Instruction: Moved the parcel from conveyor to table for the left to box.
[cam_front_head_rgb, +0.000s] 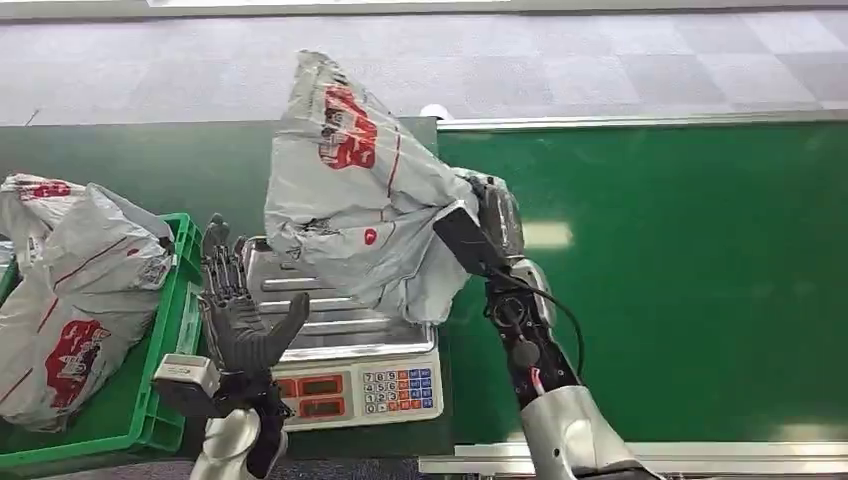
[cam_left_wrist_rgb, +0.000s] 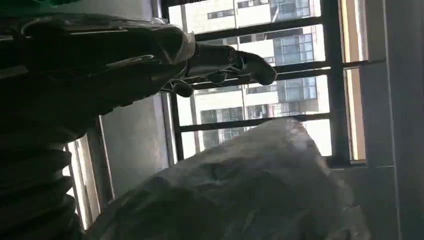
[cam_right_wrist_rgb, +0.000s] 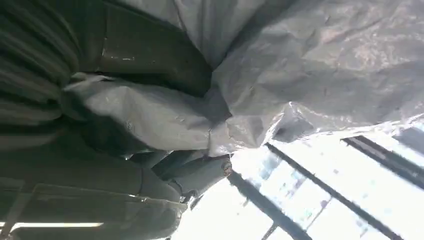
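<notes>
Parcel hangs above the scale, grasped from its conveyor side by the right hand. Left hand waits released beside the scale. Advice: lower squarely onto the platform before letting go.

The left hand enters from the 9 o'clock edge, its dark ribbed cover filling that side and its fingers spread apart toward 2 o'clock, holding nothing. Below it, from the centre toward 5 o'clock, bulges the crinkled grey plastic of a parcel, apart from the fingers. Behind both, a window with dark bars fills the upper area toward 1 o'clock, with buildings seen in bright daylight through it, and a plain wall stands beside the window frame.
</notes>
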